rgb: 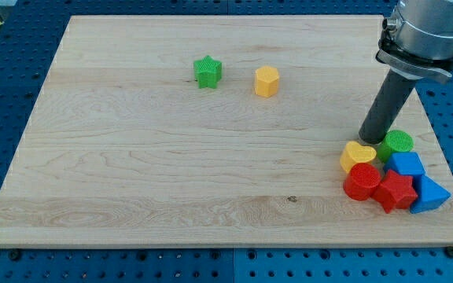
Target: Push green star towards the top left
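The green star (208, 71) lies on the wooden board (171, 157) in the upper middle-left part. My tip (371, 138) is far away at the view's right, touching down just above the yellow heart (357, 156) and left of the green cylinder (399, 142). The star is well to the tip's upper left, with a yellow hexagon block (267, 81) just right of the star.
A cluster sits at the lower right: a red cylinder (362, 181), a red star (395, 191), a blue block (406, 164) and a blue triangular block (429, 194). The board's right edge runs close by the cluster.
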Action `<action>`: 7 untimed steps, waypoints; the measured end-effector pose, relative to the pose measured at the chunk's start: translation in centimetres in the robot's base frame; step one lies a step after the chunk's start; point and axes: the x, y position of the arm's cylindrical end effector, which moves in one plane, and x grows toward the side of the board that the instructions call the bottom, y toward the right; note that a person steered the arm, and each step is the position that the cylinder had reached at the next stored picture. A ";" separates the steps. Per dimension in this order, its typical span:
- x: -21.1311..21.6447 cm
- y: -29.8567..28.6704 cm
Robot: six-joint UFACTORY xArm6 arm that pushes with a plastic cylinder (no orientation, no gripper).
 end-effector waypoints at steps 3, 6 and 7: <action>-5.6 -5.2; -10.9 -13.0; -11.3 -18.8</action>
